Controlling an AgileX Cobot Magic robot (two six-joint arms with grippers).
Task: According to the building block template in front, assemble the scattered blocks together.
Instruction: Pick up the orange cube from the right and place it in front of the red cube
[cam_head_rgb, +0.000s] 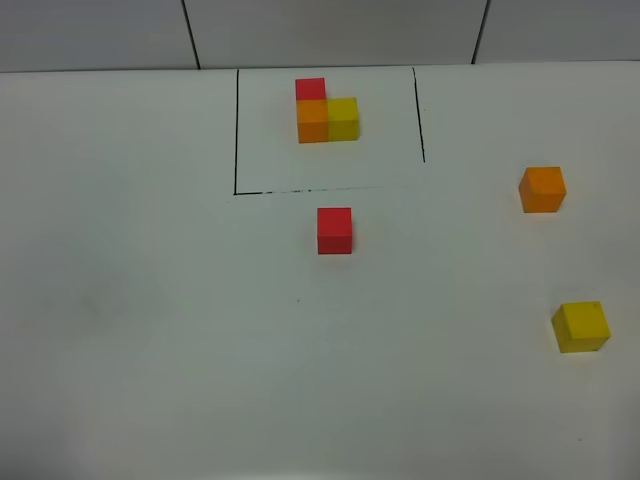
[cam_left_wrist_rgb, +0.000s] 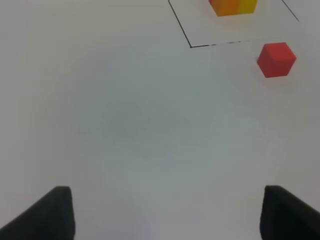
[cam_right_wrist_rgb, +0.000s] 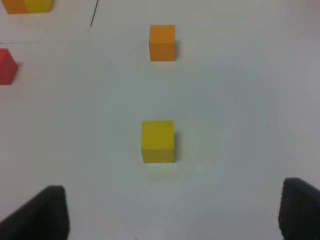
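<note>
The building block template (cam_head_rgb: 325, 113) is an L of red, orange and yellow cubes inside thin black lines at the back middle of the table. A loose red block (cam_head_rgb: 334, 230) sits just in front of that frame; an orange block (cam_head_rgb: 542, 189) and a yellow block (cam_head_rgb: 581, 326) lie apart at the right. Neither arm shows in the exterior high view. My left gripper (cam_left_wrist_rgb: 167, 212) is open over bare table, the red block (cam_left_wrist_rgb: 276, 59) well ahead of it. My right gripper (cam_right_wrist_rgb: 172, 210) is open, with the yellow block (cam_right_wrist_rgb: 158, 141) just ahead and the orange block (cam_right_wrist_rgb: 162, 43) farther on.
The white table (cam_head_rgb: 150, 300) carries nothing but these cubes. A grey tiled wall (cam_head_rgb: 330, 30) with dark seams runs behind its far edge. The template (cam_left_wrist_rgb: 233, 7) shows at the edge of the left wrist view.
</note>
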